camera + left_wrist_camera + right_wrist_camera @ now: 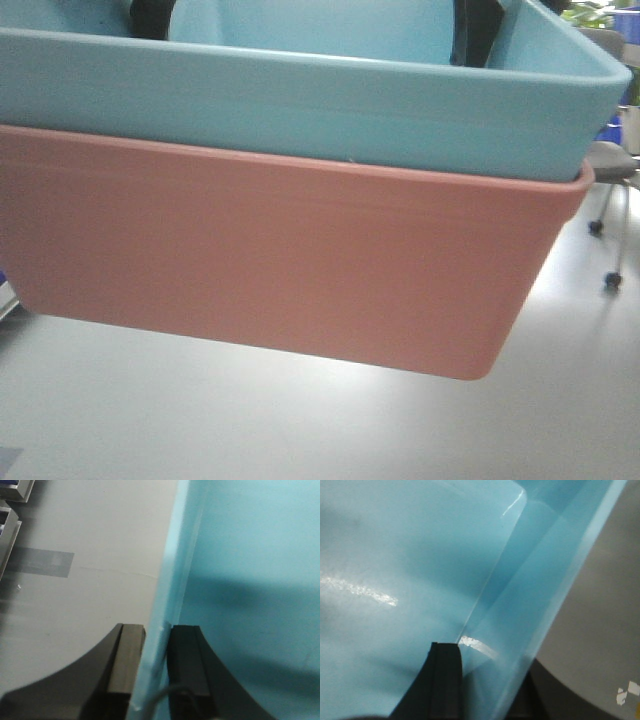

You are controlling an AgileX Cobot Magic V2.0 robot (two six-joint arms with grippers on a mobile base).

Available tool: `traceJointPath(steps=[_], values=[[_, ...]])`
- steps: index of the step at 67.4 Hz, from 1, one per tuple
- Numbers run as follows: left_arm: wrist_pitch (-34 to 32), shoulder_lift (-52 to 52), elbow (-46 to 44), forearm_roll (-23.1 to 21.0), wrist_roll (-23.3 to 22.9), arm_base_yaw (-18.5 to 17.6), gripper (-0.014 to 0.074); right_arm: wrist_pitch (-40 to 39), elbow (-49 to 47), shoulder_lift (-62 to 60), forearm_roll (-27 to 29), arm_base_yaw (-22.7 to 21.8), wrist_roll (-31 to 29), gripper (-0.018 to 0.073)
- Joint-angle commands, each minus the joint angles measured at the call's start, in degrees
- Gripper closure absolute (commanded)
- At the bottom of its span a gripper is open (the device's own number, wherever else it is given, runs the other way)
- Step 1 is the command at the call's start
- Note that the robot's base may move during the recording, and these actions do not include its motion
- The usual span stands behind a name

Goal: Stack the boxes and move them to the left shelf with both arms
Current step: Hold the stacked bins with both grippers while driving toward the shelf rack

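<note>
Stacking looks done; carrying now. Gripping the light blue box (300, 110) by one wall pinched in the left hand (157, 635), opposite wall clenched in the right hand (487, 672), salmon pink box (280, 260) nested underneath both. Next, likely: moving left in step, level, toward the shelf

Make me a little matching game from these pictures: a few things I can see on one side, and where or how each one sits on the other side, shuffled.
Things:
1. light blue box
2. pink box
3. left fingers
4. wheeled chair

Descriptions:
A. off to the right in the background
B. pinching a blue wall, one on each side of it
C. nested inside the other box
D. on the outside, holding the other box

Pairs: 1-C, 2-D, 3-B, 4-A
</note>
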Motion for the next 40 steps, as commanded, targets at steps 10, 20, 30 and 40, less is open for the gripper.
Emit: traceJointPath(steps=[10, 20, 30, 40], values=[[-15.7, -2.0, -2.7, -0.5, 0.4, -1.9, 0.0605, -15.0, -3.1, -2.3, 5.3, 2.0, -1.6, 0.0503], [-15.7, -2.0, -2.7, -0.5, 0.4, -1.9, 0.0605, -15.0, -3.1, -2.3, 5.1, 2.0, -1.6, 0.0503], [-15.7, -2.0, -2.7, -0.5, 0.4, -1.9, 0.0605, -15.0, -3.1, -2.3, 5.1, 2.0, -1.6, 0.0503], [-15.7, -2.0, -2.7, -0.5, 0.4, -1.9, 0.0605, -15.0, -3.1, -2.3, 5.0, 2.0, -1.6, 0.0503]])
